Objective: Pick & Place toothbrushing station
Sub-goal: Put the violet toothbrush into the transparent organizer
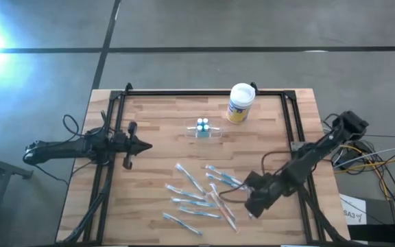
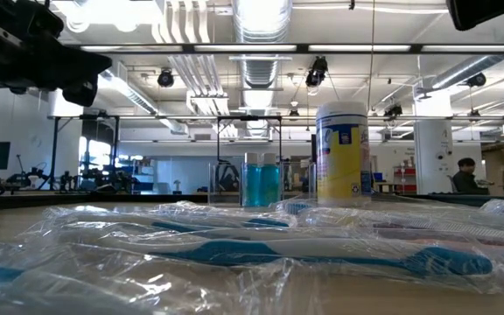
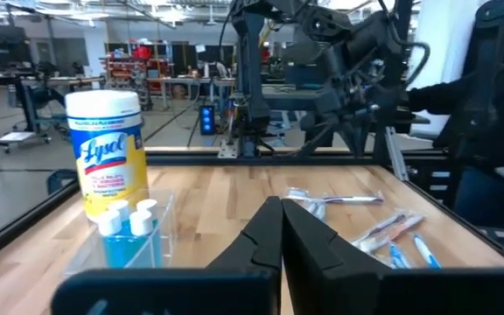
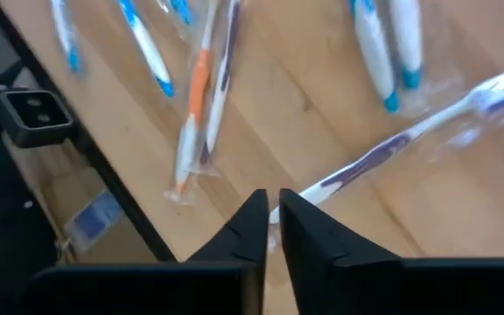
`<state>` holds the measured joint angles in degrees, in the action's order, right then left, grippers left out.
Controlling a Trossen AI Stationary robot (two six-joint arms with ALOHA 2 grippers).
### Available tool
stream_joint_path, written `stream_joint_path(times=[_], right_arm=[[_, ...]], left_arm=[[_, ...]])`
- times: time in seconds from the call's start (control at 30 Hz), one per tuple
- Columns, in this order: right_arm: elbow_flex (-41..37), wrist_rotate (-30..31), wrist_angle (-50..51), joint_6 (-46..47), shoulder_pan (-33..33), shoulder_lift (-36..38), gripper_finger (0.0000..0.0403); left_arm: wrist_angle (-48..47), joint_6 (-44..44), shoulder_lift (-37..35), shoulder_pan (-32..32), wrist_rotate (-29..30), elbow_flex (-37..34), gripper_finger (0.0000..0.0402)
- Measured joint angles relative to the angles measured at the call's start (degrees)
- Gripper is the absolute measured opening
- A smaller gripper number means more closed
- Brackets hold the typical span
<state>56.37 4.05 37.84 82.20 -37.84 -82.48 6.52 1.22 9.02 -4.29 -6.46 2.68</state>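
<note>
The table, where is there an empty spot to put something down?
The table is bare wood along the far edge left of the canister, and in the near left corner beside the left gripper. Between the clear holder and the wrapped toothbrushes runs a free strip. The near middle is crowded with toothbrushes, with the right gripper among them.

The table (image 1: 156, 130) is pale, matt wood planking. The toothbrushing station (image 1: 204, 129) looks like clear glossy plastic. The toothbrushes (image 1: 197, 195) lie in shiny, crinkled film wrappers.
</note>
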Motion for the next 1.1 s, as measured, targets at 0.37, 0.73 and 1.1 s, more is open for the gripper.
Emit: stream_joint_path(times=[0.37,0.73,1.1], right_arm=[[2.39,-1.36,4.22,11.45,-0.27,-10.01,0.0186],[0.44,-1.09,6.75,14.87,1.09,-13.5,0.0246],[-3.63,-1.44,1.65,12.19,2.12,-15.08,0.0226]], left_arm=[[-0.71,2.41,0.02,0.0,-1.3,-0.09,0.0016],[-1.61,2.38,0.24,-0.01,-1.49,-0.13,0.0008],[-1.66,3.27,0.24,-0.01,-1.51,-0.13,0.0005]])
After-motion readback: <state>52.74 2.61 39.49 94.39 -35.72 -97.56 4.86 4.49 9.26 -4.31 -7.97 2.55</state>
